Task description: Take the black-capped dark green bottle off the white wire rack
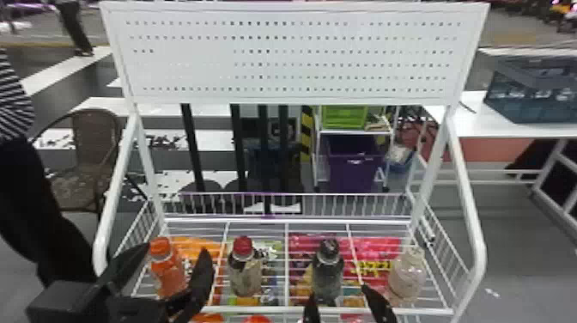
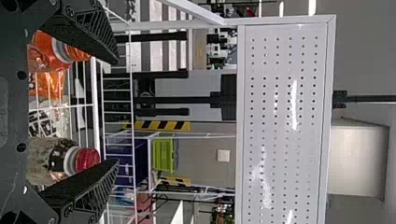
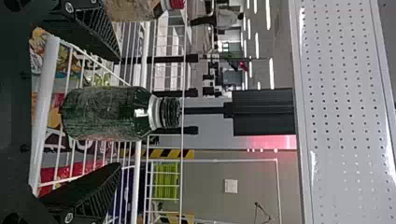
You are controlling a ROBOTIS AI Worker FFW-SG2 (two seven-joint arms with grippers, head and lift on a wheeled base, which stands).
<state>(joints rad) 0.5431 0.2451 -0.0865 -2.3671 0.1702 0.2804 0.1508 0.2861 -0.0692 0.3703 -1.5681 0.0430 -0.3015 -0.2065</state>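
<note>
Spotter: Biggest first. What have you got?

Me: White wire rack (image 1: 257,309), front and centre in my head view. Perforated white board (image 1: 279,64) across its upper frame. Brown chair (image 1: 94,141) beyond the rack, off left. Purple bin (image 1: 352,176) behind it, right of centre; green crate (image 1: 343,117) above the bin.

Spotter: Your two arms?

Me: Both at the front of the rack. Left gripper (image 1: 176,249): jaws spread, clamped on nothing. Right gripper (image 1: 338,292): jaws spread too, the black-capped dark green bottle (image 1: 327,275) still ahead of the fingertips, daylight on both sides of it in my right wrist view.

Spotter: Under the wires?

Me: Bright packets, pink ones (image 1: 378,245) to the right, an orange one (image 1: 193,247) to the left.

Spotter: And the bottles?

Me: Four in a row, upright on the rack. From my left: orange bottle (image 1: 168,275), red-capped bottle (image 1: 245,275), then our dark green one, then a pale bottle (image 1: 405,277) at the right end. Ours is third along, well apart from its neighbours.

Spotter: Smallest item?

Me: The black cap (image 1: 329,247), on top of our bottle. In my right wrist view it has a ridged side, with a pale collar (image 3: 154,112) just below.
</note>
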